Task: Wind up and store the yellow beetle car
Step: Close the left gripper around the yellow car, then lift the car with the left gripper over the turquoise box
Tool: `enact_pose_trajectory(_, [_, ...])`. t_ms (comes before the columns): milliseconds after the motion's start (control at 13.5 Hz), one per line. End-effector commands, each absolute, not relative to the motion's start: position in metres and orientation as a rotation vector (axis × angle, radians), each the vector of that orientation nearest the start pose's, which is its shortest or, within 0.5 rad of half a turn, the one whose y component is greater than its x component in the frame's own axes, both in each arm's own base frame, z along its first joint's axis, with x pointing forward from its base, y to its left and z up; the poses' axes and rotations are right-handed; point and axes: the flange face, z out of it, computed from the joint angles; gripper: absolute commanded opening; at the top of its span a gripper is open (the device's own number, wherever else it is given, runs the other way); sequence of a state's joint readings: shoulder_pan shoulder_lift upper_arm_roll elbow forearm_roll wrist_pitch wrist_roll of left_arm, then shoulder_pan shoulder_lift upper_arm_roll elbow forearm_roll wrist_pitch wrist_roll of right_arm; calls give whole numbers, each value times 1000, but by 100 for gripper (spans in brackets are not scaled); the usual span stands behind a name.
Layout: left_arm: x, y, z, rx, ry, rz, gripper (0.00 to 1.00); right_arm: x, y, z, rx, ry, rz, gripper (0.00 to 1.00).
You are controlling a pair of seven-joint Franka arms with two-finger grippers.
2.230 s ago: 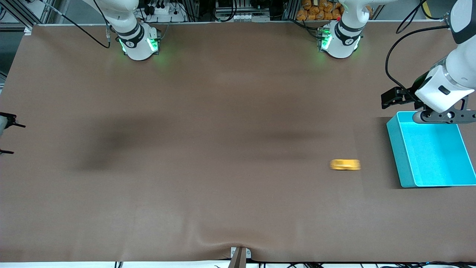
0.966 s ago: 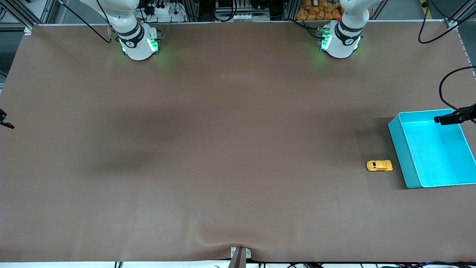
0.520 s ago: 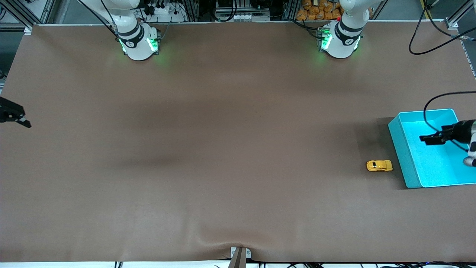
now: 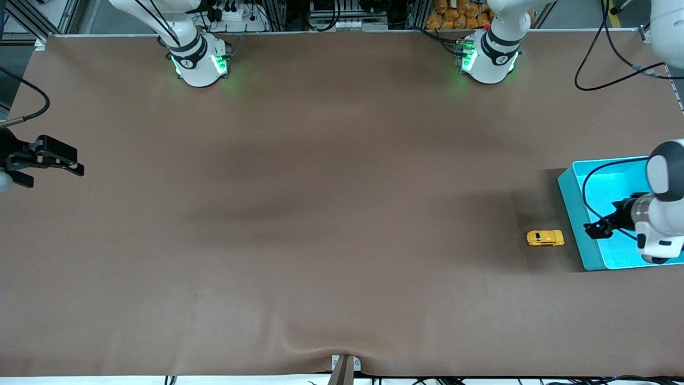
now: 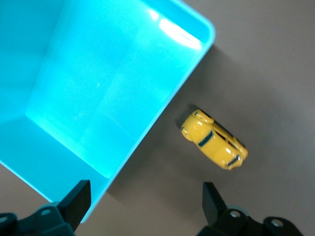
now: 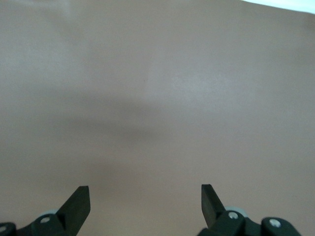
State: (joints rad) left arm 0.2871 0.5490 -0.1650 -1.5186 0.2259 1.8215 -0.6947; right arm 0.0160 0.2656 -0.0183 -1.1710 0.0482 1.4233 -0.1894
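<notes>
The yellow beetle car (image 4: pixel 545 238) sits on the worktop (image 4: pixel 320 214) just beside the bin (image 4: pixel 574 214), apart from its wall, at the left arm's end. The left tool (image 4: pixel 597 230) hangs over the bin's wall nearest the car, fingers spread. The right tool (image 4: pixel 59 162) hangs over the worktop's other end, fingers spread.

Front view looks down across the table (image 4: pixel 320 214); wrist views look closely down onto it.

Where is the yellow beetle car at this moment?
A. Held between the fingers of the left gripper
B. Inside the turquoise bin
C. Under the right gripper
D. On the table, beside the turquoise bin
D. The yellow beetle car stands on the brown table just outside the wall of the turquoise bin, and the open left gripper over the bin's edge holds nothing.
</notes>
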Motion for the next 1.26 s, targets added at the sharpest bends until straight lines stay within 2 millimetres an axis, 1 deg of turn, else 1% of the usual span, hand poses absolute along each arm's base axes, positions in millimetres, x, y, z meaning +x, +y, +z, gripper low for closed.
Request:
enact_pose_trajectory(0, [670,108,309,-2633,-1221,262,100,593,16,644,-3116,-154,37,100])
enact_pose_trajectory(74, [672,105,300,-2606,-1291,256,100,588,19,644,-3118,-103,43,100])
enact_pose_trajectory(223, [682,98,293,-2533,-1501,144,100,579,20,643,-3118,-83,36,100])
enact_pose_trajectory(297, [686,94,289,-2488,-1601,112,100,578,15,642,-3118,-71,45,100])
enact_pose_trajectory(372, [690,84,281,-2445,-1681,94,100,576,12,636,-3118,-61,62,100])
enact_pose_trajectory(446, [692,76,271,-2398,-1753,83,100,573,9,629,-3119,-55,62,100])
enact_pose_trajectory(520, [695,70,265,-2347,-1837,57,100,568,8,624,-3119,-52,45,100])
enact_pose_trajectory(669, [700,67,259,-2275,-1969,5,100,564,7,623,-3119,-51,31,100])
enact_pose_trajectory(743, [699,62,249,-2224,-2021,12,100,565,4,625,-3119,-42,21,100])
enact_pose_trajectory(818, [698,60,240,-2181,-2054,19,100,564,4,628,-3119,-39,12,100])
enact_pose_trajectory(892, [697,56,232,-2170,-2059,23,100,563,4,632,-3119,-30,2,100])
enact_pose_trajectory(966, [692,55,225,-2165,-2047,43,100,561,3,635,-3121,-23,7,100])
enact_pose_trajectory(1041, [686,56,217,-2155,-2038,62,100,560,2,638,-3122,-21,7,100])
enact_pose_trajectory(1189, [679,58,207,-2163,-2044,58,100,562,0,637,-3127,-18,9,100])
